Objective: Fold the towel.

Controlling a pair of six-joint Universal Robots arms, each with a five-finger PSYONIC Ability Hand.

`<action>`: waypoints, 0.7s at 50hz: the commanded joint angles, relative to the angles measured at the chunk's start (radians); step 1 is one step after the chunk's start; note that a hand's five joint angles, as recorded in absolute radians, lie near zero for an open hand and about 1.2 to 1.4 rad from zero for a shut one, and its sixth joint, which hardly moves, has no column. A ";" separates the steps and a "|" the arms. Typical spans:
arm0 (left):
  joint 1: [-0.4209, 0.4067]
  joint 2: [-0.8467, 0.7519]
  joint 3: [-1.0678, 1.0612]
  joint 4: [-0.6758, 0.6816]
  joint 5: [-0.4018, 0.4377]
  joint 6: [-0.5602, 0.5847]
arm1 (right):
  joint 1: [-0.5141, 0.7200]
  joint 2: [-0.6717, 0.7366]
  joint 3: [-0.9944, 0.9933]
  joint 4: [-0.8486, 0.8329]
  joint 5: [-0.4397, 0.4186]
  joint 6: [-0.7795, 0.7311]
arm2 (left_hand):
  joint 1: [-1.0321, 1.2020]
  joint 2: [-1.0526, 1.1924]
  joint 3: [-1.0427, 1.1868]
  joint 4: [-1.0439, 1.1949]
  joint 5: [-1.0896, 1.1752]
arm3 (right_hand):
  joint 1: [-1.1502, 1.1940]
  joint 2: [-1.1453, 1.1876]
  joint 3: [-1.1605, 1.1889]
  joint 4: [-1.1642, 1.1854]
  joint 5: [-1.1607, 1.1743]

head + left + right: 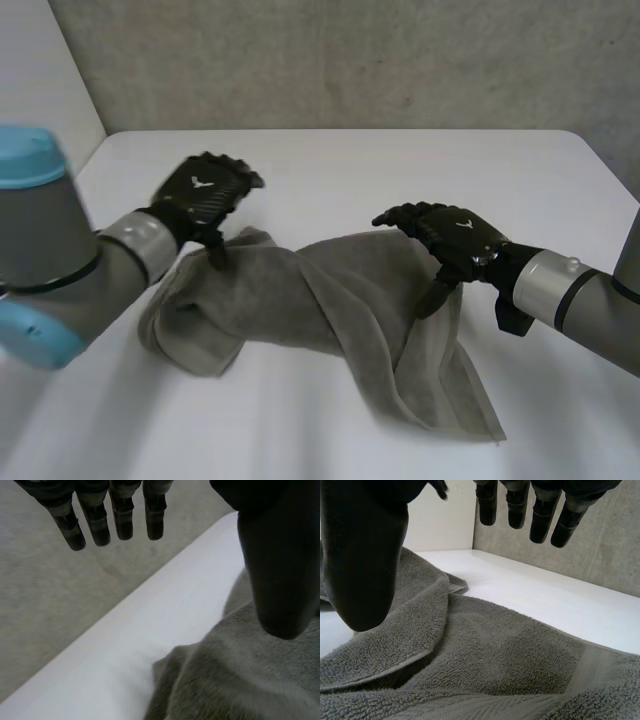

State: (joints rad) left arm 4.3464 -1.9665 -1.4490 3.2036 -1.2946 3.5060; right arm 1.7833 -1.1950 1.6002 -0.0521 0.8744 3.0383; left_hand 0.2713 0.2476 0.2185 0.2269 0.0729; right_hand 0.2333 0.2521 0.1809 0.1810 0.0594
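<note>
The crumpled grey terry towel point(330, 300) lies on the white desk point(400, 170), probably soft, limp and best pinched at its hemmed corners, while the left robot hand point(205, 190) and the right robot hand point(455, 240) hover unclenched over its ends.

Bare lab-like robot station: white table point(350, 165) against grey concrete wall point(350, 60).
</note>
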 commanded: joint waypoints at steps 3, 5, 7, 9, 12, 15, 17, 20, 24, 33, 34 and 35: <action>-0.051 -0.359 0.355 -0.163 0.087 0.008 | 0.001 0.009 0.003 0.000 0.000 -0.001 | 0.039 0.063 -0.044 -0.052 0.063 | -0.059 -0.078 -0.006 -0.006 -0.059; -0.051 -0.391 0.392 -0.178 0.095 0.010 | 0.001 0.011 0.003 0.000 0.000 -0.001 | 0.045 0.069 -0.044 -0.052 0.069 | -0.059 -0.078 -0.006 -0.006 -0.059; -0.056 -0.420 0.425 -0.189 0.107 0.010 | -0.001 0.012 0.003 0.000 0.000 -0.001 | 0.054 0.077 -0.044 -0.052 0.078 | -0.059 -0.078 -0.006 -0.006 -0.059; -0.059 -0.443 0.452 -0.192 0.121 0.010 | -0.001 0.015 0.004 0.000 0.000 -0.001 | 0.063 0.086 -0.044 -0.052 0.086 | -0.059 -0.078 -0.006 -0.006 -0.059; -0.067 -0.471 0.479 -0.197 0.158 0.010 | -0.001 0.020 0.006 0.000 0.000 -0.003 | 0.080 0.104 -0.044 -0.052 0.104 | -0.059 -0.078 -0.006 -0.006 -0.059; -0.080 -0.480 0.489 -0.202 0.207 0.008 | 0.001 0.026 0.007 0.000 0.000 -0.009 | 0.095 0.119 -0.044 -0.052 0.119 | -0.059 -0.078 -0.006 -0.006 -0.059; -0.090 -0.485 0.492 -0.208 0.219 0.008 | 0.002 0.028 0.007 0.000 0.000 -0.018 | 0.110 0.133 -0.044 -0.052 0.133 | -0.059 -0.078 -0.006 -0.006 -0.059; -0.097 -0.497 0.504 -0.225 0.222 0.010 | 0.001 0.029 0.007 0.001 0.002 -0.041 | 0.159 0.183 -0.044 -0.052 0.183 | -0.059 -0.078 -0.006 -0.006 -0.059; -0.097 -0.522 0.538 -0.284 0.221 0.013 | -0.001 0.029 0.007 0.001 0.008 -0.065 | 0.253 0.277 -0.044 -0.052 0.277 | -0.059 -0.078 -0.006 -0.006 -0.059; -0.088 -0.508 0.526 -0.346 0.210 0.105 | -0.001 0.029 0.007 0.003 0.011 -0.070 | 0.332 0.356 -0.044 -0.052 0.356 | -0.059 -0.078 -0.006 -0.006 -0.059; -0.088 -0.508 0.526 -0.346 0.210 0.105 | -0.001 0.029 0.007 0.003 0.011 -0.070 | 0.333 0.356 -0.044 -0.052 0.356 | -0.059 -0.078 -0.006 -0.006 -0.059; -0.085 -0.497 0.510 -0.358 0.205 0.123 | 0.001 0.029 0.007 0.003 0.011 -0.070 | 0.336 0.359 -0.044 -0.052 0.359 | -0.059 -0.078 -0.006 -0.006 -0.059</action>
State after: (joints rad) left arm 4.2515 -2.4864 -0.9081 2.8720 -1.0768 3.5636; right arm 1.7825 -1.1656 1.6077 -0.0498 0.8830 2.9673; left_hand 0.5825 0.5817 0.2185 0.2269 0.4101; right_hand 0.2333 0.2521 0.1809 0.1810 0.0594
